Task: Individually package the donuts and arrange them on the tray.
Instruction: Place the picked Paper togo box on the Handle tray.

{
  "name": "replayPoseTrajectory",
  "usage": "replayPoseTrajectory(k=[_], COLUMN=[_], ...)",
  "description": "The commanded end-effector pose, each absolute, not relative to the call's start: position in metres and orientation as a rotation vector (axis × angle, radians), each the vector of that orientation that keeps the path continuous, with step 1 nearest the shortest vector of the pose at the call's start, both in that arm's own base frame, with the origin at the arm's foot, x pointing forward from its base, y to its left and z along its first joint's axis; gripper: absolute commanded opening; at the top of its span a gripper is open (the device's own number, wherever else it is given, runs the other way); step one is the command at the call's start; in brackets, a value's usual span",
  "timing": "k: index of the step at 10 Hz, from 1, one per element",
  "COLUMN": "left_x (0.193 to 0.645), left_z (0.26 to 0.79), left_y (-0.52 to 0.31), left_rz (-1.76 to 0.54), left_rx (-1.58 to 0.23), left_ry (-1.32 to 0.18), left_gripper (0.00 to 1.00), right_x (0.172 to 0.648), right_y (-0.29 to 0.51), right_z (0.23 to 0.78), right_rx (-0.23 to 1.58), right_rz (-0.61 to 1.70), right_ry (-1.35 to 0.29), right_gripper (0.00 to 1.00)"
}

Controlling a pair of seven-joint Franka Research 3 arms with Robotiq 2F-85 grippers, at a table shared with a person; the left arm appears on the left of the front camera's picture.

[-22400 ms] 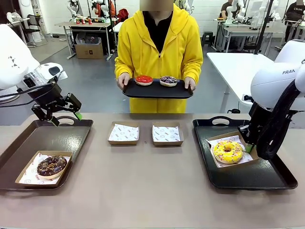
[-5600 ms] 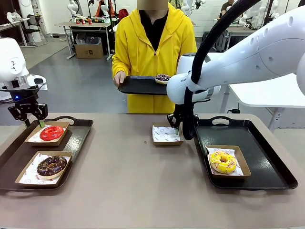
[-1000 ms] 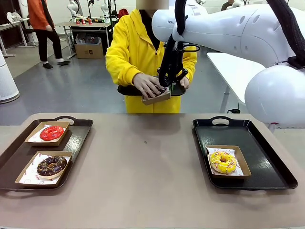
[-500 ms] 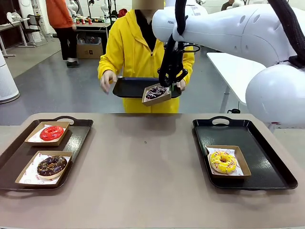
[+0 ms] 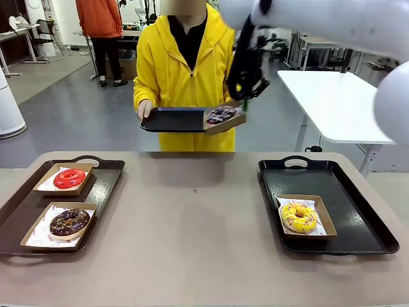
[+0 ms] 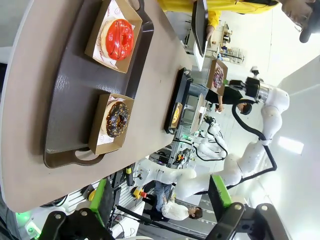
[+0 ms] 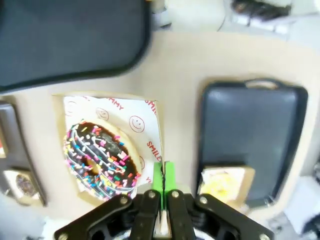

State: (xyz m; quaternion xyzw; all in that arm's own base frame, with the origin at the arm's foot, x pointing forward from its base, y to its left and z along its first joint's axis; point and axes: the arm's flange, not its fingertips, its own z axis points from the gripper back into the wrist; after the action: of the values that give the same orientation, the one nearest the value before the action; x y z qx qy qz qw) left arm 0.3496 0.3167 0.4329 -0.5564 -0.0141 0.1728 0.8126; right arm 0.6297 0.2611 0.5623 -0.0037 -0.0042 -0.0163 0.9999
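My right gripper (image 5: pixel 243 101) hangs high over the table's far edge, shut on the rim of a brown cardboard box (image 5: pixel 232 123) that holds the dark purple-and-white donut (image 5: pixel 221 114). In the right wrist view the green pads (image 7: pixel 162 172) pinch the box's paper-lined edge beside that donut (image 7: pixel 101 159). The red donut (image 5: pixel 69 178) and the chocolate donut (image 5: pixel 69 222) lie boxed on the left tray (image 5: pixel 105 185). Boxed as well, the yellow donut (image 5: pixel 300 217) rests on the right tray (image 5: pixel 358 220). My left gripper (image 6: pixel 161 197) is open, high off to the left of the left tray (image 6: pixel 65 105).
A person in a yellow hoodie stands at the far side holding a bare black tray (image 5: pixel 172 119) just left of the held box. Another person in orange stands farther back. A white table (image 5: pixel 332 96) is at the back right.
My right gripper has carried the boxed purple-and-white donut to the right, off the person's tray. The person's hand has left the box and now grips the tray's left end.
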Motion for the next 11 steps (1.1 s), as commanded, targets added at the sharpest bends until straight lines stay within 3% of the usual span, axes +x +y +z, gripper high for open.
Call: replayPoseTrajectory(k=[1, 6, 9, 11], left_x=[0.345, 0.345, 0.345, 0.345], left_z=[0.435, 0.435, 0.435, 0.435], left_y=[0.314, 0.314, 0.314, 0.314], left_rz=[0.37, 0.37, 0.37, 0.37], left_rx=[-1.19, -1.19, -1.19, -1.19], left_ry=[-0.041, -0.041, -0.041, -0.041], left_gripper=[1.0, 1.0, 1.0, 1.0], right_x=[0.583, 0.512, 0.508, 0.516], right_y=[0.208, 0.116, 0.065, 0.047], right_z=[0.573, 0.564, 0.532, 0.506], right_rx=[0.0, -0.03, -0.01, 0.038], right_rz=[-0.06, -0.02, 0.03, 0.026], right_ry=[0.018, -0.062, -0.161, -0.143], right_gripper=[0.01, 0.01, 0.01, 0.01])
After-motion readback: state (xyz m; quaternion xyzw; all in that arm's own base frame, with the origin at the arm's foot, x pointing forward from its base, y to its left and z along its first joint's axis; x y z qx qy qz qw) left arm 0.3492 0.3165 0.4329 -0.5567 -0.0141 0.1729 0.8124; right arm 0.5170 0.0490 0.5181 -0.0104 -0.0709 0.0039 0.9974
